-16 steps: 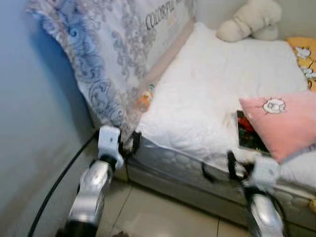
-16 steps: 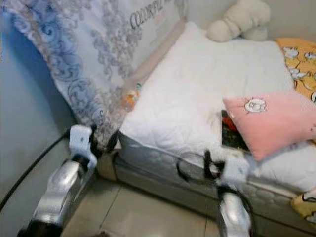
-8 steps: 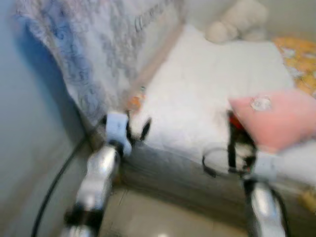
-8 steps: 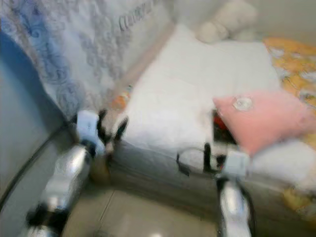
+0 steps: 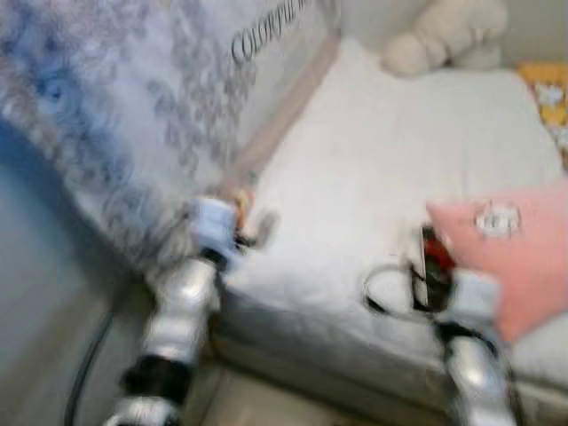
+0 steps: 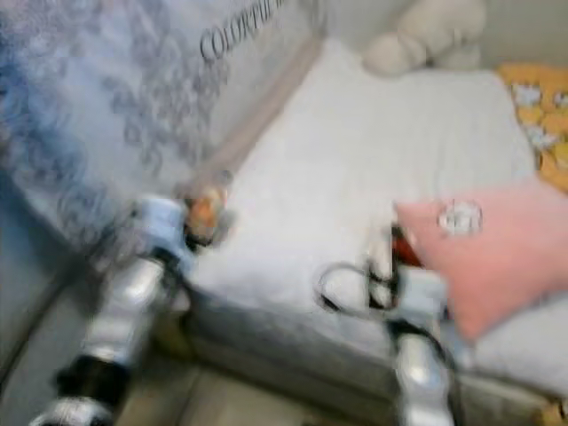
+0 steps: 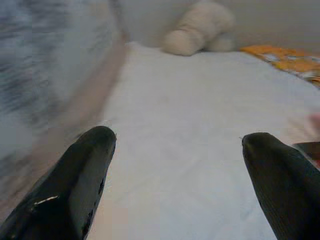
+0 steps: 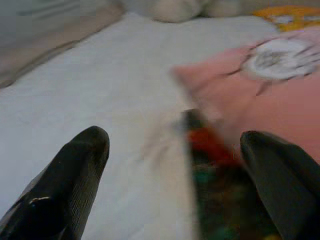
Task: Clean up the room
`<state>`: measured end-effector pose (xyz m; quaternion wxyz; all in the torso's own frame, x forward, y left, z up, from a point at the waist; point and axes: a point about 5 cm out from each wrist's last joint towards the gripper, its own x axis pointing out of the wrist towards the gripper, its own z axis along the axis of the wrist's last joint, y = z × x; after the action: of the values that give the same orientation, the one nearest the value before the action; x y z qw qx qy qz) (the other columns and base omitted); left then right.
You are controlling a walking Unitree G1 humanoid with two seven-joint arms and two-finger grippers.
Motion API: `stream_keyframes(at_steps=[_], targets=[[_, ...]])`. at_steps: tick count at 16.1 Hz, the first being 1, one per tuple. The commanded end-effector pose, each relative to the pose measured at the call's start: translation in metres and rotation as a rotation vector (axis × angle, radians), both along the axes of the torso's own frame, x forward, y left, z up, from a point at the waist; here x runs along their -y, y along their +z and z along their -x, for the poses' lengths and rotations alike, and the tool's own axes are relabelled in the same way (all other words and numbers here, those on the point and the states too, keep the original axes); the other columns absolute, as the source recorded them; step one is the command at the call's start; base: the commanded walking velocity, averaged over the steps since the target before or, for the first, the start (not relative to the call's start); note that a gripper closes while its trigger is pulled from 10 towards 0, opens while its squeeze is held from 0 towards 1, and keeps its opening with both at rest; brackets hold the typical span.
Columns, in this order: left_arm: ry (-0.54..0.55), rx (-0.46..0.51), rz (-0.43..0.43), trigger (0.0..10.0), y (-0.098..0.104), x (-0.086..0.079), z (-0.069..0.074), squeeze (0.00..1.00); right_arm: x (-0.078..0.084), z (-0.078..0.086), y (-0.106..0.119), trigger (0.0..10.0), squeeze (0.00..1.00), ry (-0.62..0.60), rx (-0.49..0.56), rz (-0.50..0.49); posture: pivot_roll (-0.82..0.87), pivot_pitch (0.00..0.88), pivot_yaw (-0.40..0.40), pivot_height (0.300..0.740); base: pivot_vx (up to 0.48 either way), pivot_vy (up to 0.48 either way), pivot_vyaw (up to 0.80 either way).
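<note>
**Tidying barely begun: both hands empty at the bed's edge**

The views are blurred, so small details are uncertain. The robot stands at the foot of the bed (image 5: 355,169), whose white cover still carries several loose things, and by these pictures nothing has been picked up yet.

The left hand (image 5: 253,224) hovers over the bed's near left corner, beside the patterned side panel (image 5: 133,106). Its fingers (image 7: 82,170) are spread wide with only bare cover between them. A small orange item (image 6: 206,211), too blurred to identify, lies just beside this hand at the foot of the panel.

The right hand (image 5: 417,271) reaches over the near edge toward a dark red-and-green flat thing (image 8: 215,190), perhaps a book. This book lies partly under the corner of the pink pillow (image 5: 515,248). The right fingers (image 8: 75,170) are also spread, holding nothing, and the book sits in line between them.

Left to do, as I judge it: take up the book, deal with the orange item, and straighten the pillow. The plush toy (image 5: 444,40) at the far end and the yellow cloth (image 5: 552,98) at the right may also want sorting.
</note>
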<state>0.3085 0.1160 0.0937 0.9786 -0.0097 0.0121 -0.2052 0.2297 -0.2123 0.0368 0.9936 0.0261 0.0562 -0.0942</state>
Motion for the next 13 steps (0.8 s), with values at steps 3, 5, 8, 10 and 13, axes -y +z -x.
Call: stream_keyframes(at_steps=[3,5,8,10,13], targets=[[0.043,0.000,-0.059,10.0,0.001,-0.015,-0.010,0.00,-0.012,-0.001,0.005,10.0,0.00,0.035,0.027,-0.001,0.06,0.000,-0.017,0.740,0.480,0.000,0.00],[0.081,-0.046,-0.094,10.0,-0.005,-0.021,-0.020,0.00,-0.011,0.008,0.004,10.0,0.00,0.039,0.016,0.008,0.03,0.000,-0.016,0.740,0.480,0.000,0.00],[0.122,-0.238,-0.262,10.0,-0.024,-0.025,-0.041,0.00,-0.005,0.038,0.009,10.0,0.00,0.044,-0.024,0.039,-0.06,0.000,-0.029,0.740,0.160,0.000,0.00],[0.219,-0.278,-0.403,10.0,-0.022,-0.043,-0.051,0.00,0.006,0.074,0.015,10.0,0.00,0.038,-0.086,0.083,-0.18,0.000,-0.054,0.740,0.000,0.000,0.00],[0.289,-0.303,-0.478,10.0,-0.022,-0.053,-0.053,0.00,0.021,0.113,0.028,10.0,0.00,-0.013,-0.152,0.120,-0.27,0.054,-0.064,0.740,0.000,0.000,0.00]])
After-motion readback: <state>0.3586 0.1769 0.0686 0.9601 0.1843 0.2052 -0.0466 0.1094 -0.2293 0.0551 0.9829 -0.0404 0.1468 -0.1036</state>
